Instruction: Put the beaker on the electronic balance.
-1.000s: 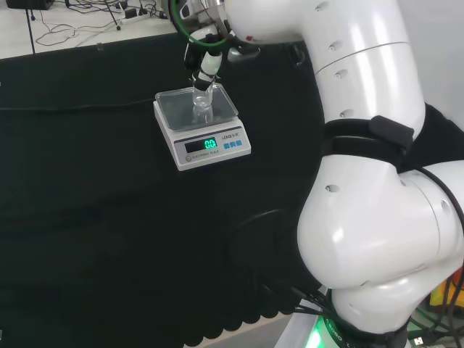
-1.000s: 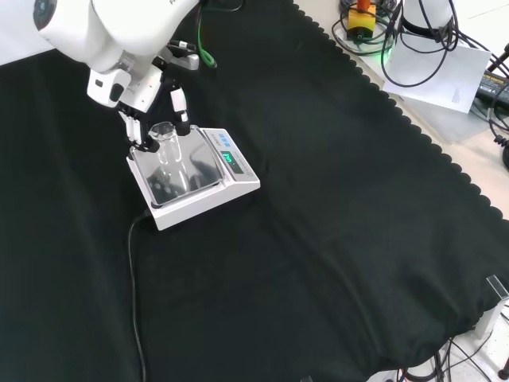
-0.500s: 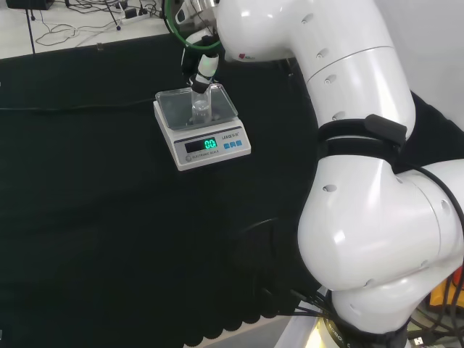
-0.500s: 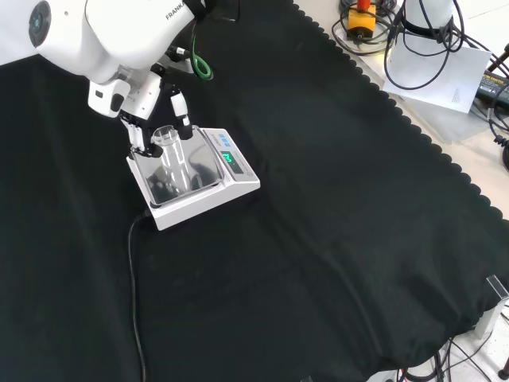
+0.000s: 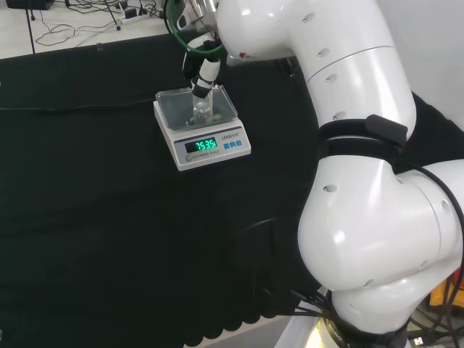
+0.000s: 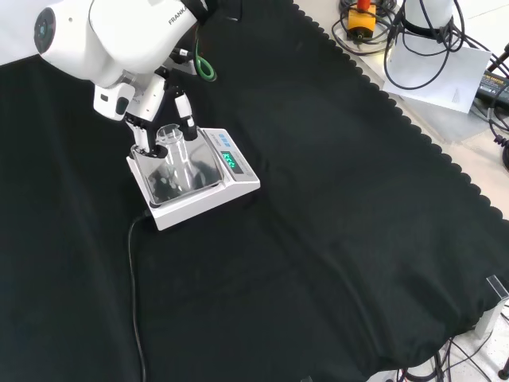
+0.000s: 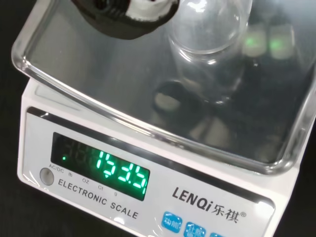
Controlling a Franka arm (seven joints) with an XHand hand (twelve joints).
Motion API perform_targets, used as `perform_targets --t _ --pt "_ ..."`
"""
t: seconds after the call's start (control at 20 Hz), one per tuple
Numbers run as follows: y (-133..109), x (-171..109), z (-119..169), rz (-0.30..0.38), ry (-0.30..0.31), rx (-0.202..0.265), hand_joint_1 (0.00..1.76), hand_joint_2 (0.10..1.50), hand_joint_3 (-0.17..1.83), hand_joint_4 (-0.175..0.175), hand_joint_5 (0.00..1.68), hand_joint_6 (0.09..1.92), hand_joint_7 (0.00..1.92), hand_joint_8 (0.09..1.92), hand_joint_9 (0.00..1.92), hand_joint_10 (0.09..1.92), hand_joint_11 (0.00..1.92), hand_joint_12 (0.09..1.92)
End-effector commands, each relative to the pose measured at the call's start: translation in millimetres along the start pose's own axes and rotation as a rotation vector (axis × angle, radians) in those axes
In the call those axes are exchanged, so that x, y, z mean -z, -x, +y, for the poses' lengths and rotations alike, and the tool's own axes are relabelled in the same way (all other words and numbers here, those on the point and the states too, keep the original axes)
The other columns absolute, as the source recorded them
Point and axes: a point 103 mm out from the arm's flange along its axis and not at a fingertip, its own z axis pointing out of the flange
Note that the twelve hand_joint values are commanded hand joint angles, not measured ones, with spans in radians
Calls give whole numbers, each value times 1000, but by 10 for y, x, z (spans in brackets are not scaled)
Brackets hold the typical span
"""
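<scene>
The clear glass beaker (image 5: 201,107) (image 6: 175,155) (image 7: 210,54) stands upright on the steel pan of the white electronic balance (image 5: 212,150) (image 6: 205,197) (image 7: 148,197). The balance's green display is lit with digits. My hand (image 5: 206,72) (image 6: 182,113) reaches down from above, and its black and white fingers sit on either side of the beaker's upper part, curled round it. In the wrist view a finger (image 7: 123,15) lies just beside the beaker over the pan.
A black cable (image 6: 131,270) runs from the balance toward the near edge in the front view. The arm's own white links (image 5: 362,181) fill the head view's right. Cables and gear (image 6: 413,40) lie beyond the cloth's scalloped edge.
The hand has lowered the beaker onto the pan. The balance's display has changed from a zero reading to a larger number.
</scene>
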Motion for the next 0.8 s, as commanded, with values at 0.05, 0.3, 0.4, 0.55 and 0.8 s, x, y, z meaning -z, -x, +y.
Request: perform_targets --t 0.05,0.3,0.4,0.55,0.8 --pt "137 20 -92 33 -8 -7 1079 1074 -1 -143 944 956 857 791 1206 620 1202 840" --pt "152 48 -155 22 6 -24 818 955 -148 -120 566 884 609 791 1005 606 946 1048" --pt "146 45 -156 17 3 -28 769 932 -169 -101 469 870 531 794 907 668 860 1127" --pt "151 39 -159 14 -6 -29 740 909 -175 -82 411 811 446 787 772 735 774 1195" --pt "141 28 -146 5 -22 -27 708 883 -175 -61 373 726 370 770 604 780 683 1261"
